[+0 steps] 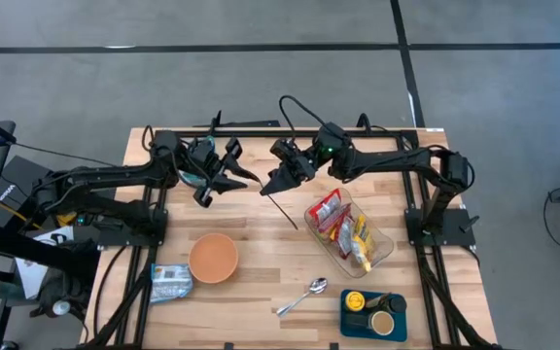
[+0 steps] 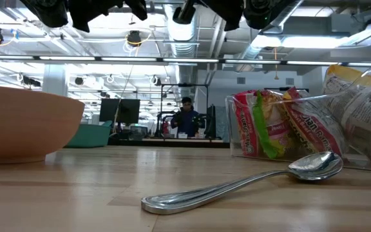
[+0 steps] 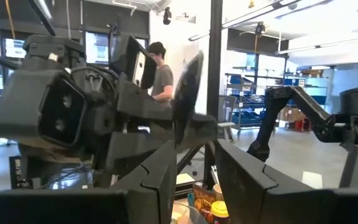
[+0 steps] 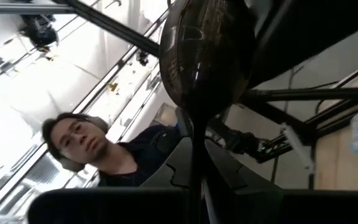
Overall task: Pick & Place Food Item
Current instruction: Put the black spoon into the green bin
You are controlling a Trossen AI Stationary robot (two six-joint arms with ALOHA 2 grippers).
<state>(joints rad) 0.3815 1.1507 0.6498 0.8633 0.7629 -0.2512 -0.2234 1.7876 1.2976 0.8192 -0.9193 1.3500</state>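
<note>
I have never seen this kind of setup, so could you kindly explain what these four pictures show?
This is a robot with two dark arms, each ending in a two-finger gripper. One camera looks down from above, one sits at tabletop height, and one rides on each wrist.

On the wooden table are an orange bowl, a metal spoon, a silver packet, a clear container of snack packets and a blue tray.

Both grippers are raised at the far side. The right gripper is shut on a dark spoon. The left gripper is slightly open and empty.
</note>
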